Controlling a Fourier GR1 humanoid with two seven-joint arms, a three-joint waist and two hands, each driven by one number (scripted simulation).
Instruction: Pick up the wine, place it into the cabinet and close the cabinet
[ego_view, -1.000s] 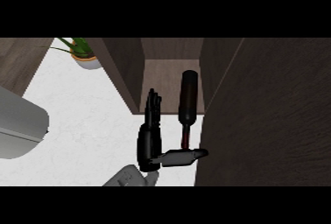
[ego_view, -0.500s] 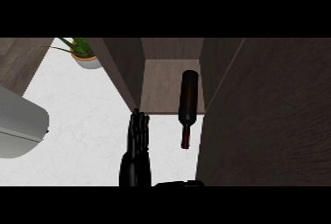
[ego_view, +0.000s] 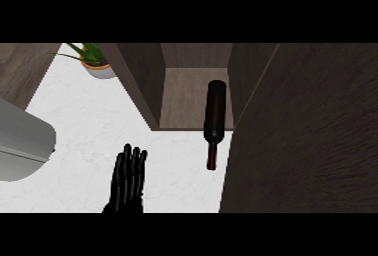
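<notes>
The wine bottle (ego_view: 214, 120) lies in the open cabinet (ego_view: 193, 95), its neck jutting over the white counter (ego_view: 96, 135), so placing looks nearly done while closing remains, and one hand (ego_view: 128, 181) rests below, fingers straight and together, holding nothing.

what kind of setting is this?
Likely a kitchen: a white marbled counter, a dark wood cabinet with a wine bottle lying partly inside it, and a potted plant at the back.

One wine bottle (ego_view: 214, 115), one cabinet (ego_view: 148, 90), one potted plant (ego_view: 94, 64), one hand (ego_view: 128, 182).
</notes>
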